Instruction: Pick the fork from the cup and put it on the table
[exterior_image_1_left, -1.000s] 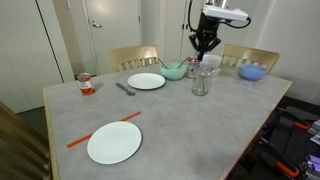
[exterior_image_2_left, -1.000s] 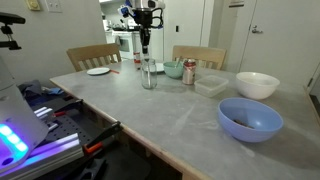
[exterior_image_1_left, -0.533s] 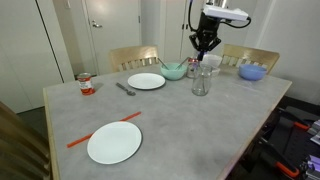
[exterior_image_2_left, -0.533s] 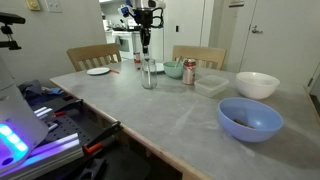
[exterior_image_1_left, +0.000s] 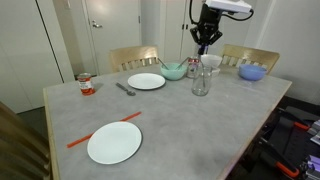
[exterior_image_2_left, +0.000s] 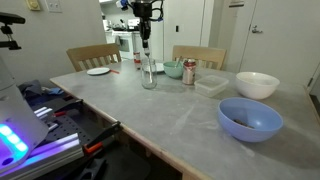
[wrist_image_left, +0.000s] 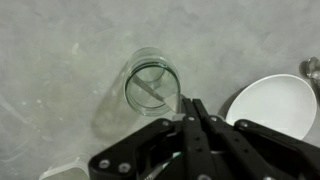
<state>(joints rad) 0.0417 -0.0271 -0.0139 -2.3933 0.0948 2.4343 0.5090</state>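
The cup (exterior_image_1_left: 201, 82), a tall clear glass, stands on the speckled grey table (exterior_image_1_left: 200, 130), also seen in the other exterior view (exterior_image_2_left: 149, 75). My gripper (exterior_image_1_left: 204, 44) hangs straight above it, fingers pressed together. The slim pale fork (exterior_image_2_left: 147, 57) hangs from the fingers with its lower end still inside the glass. In the wrist view the shut fingertips (wrist_image_left: 190, 103) sit just beside the cup's rim (wrist_image_left: 130, 80), and the fork's end (wrist_image_left: 150, 90) shows as a pale line inside the glass.
A white bowl (exterior_image_1_left: 211, 61), green bowl (exterior_image_1_left: 173, 71) and blue bowl (exterior_image_1_left: 252, 72) stand behind the cup. A white plate (exterior_image_1_left: 146, 81), dark short utensil (exterior_image_1_left: 125, 89) and red can (exterior_image_1_left: 86, 84) lie further along. A second plate (exterior_image_1_left: 114, 143) and red-orange stick (exterior_image_1_left: 103, 131) are near the front.
My gripper has risen a little above the cup, and the fork has come up with it. Nothing else has moved.
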